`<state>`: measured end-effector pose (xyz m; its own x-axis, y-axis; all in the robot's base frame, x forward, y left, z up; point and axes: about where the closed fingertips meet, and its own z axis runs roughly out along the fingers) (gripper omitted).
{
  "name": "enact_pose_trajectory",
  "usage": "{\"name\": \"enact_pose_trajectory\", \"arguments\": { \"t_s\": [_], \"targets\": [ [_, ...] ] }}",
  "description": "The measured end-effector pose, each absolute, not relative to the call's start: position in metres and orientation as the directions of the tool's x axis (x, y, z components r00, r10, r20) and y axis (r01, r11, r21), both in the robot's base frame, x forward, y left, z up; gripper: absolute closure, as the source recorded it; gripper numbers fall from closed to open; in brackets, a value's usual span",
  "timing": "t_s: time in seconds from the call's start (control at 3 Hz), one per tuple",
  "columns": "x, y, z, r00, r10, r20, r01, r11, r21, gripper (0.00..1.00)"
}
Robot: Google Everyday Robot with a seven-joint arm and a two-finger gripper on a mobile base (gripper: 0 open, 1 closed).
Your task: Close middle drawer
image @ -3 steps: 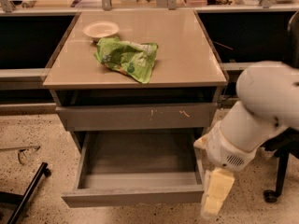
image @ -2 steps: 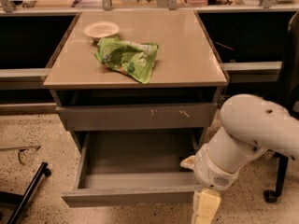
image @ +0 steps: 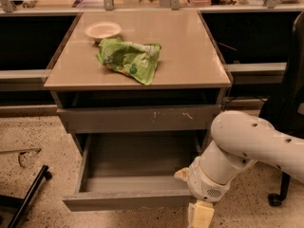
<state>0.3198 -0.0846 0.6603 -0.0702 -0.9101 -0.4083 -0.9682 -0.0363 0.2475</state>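
One high camera, facing the drawer fronts.
It looks down across the tabletop [image: 185,56] into the open middle drawer [image: 137,160]; the gripper [image: 200,215] sits nearest, at the bottom edge.

The middle drawer [image: 133,163] stands pulled well out, its grey tray open to view. At its right front corner, low at the bottom edge, sits the gripper [image: 200,213], seemingly touching the drawer's front, though the white arm [image: 247,144] hides the contact. Just above the drawer is a scratched grey front [image: 137,119]. Higher, on the tabletop [image: 190,56], lie a green bag [image: 129,58] and a pale bowl [image: 102,30].
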Motion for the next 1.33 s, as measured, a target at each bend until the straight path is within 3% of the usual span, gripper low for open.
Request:
{"name": "enact_pose_trajectory", "arguments": {
  "t_s": [1.33],
  "targets": [
    [0.311, -0.009, 0.507, -0.013, -0.814, -0.581, -0.935, -0.196, 0.296, 0.0]
  ]
}}
